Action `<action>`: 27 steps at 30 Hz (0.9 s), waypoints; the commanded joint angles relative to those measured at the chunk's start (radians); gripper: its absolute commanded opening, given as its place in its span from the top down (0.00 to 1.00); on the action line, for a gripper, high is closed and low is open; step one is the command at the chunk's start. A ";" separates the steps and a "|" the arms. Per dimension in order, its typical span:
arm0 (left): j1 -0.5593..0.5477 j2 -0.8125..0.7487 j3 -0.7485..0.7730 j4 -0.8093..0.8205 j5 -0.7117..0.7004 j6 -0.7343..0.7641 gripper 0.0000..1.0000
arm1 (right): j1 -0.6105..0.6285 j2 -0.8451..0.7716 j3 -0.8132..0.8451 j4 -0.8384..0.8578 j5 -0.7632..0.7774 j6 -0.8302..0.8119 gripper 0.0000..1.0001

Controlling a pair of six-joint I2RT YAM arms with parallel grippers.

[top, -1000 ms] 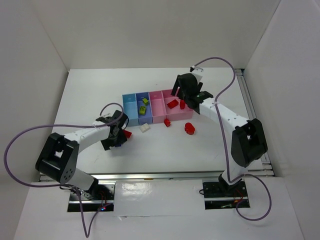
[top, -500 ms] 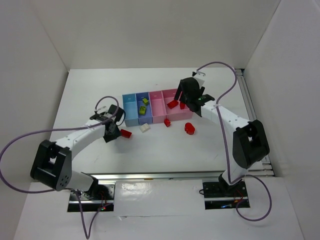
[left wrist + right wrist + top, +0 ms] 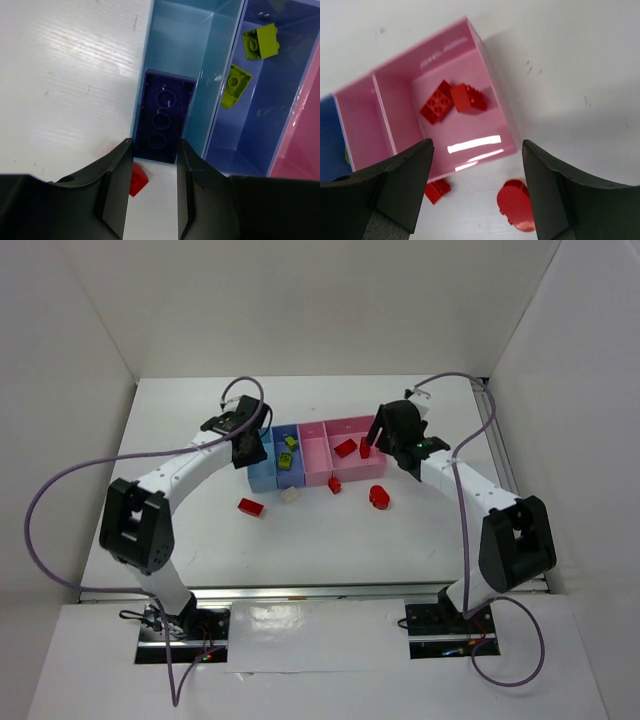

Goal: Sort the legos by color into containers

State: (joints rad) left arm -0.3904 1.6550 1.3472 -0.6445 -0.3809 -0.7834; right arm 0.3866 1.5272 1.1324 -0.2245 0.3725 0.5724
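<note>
Left claw (image 3: 155,146) clamped on purple brick (image 3: 165,112) over light blue bin (image 3: 175,40). Right claw (image 3: 476,145) released, above wider pink bin (image 3: 442,62).

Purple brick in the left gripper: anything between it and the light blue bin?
Nothing visible. The purple brick, clamped in the left gripper, hangs over the left side of the light blue bin. The part of the bin's floor that shows is bare.

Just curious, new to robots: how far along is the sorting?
Done: two lime green plastic bricks in the periwinkle bin, two red bricks in the wider pink bin. In hand: a dark purple brick, held by the left hand over the light blue bin. Left: three red pieces and a white brick on the table.
</note>
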 commanded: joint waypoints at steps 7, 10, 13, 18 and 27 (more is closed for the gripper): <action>-0.004 0.184 0.193 -0.052 -0.012 0.042 0.37 | 0.095 -0.097 -0.164 0.010 -0.064 -0.036 0.22; -0.004 0.193 0.193 -0.052 0.000 0.042 0.11 | 0.150 -0.107 -0.226 0.063 -0.116 -0.045 0.22; -0.004 0.172 0.173 -0.052 0.011 0.042 0.09 | 0.242 -0.107 -0.246 0.105 -0.116 -0.054 0.22; -0.004 0.079 0.153 -0.052 0.020 0.052 0.09 | 0.337 -0.030 -0.201 0.105 -0.130 -0.086 0.22; -0.013 -0.135 0.142 -0.061 0.007 0.072 0.09 | 0.472 0.106 -0.169 0.333 -0.251 -0.245 0.12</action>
State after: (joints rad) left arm -0.3985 1.5787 1.4918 -0.6979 -0.3630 -0.7338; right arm 0.8284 1.6100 0.9497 -0.0589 0.1474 0.4175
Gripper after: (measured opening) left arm 0.914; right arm 0.871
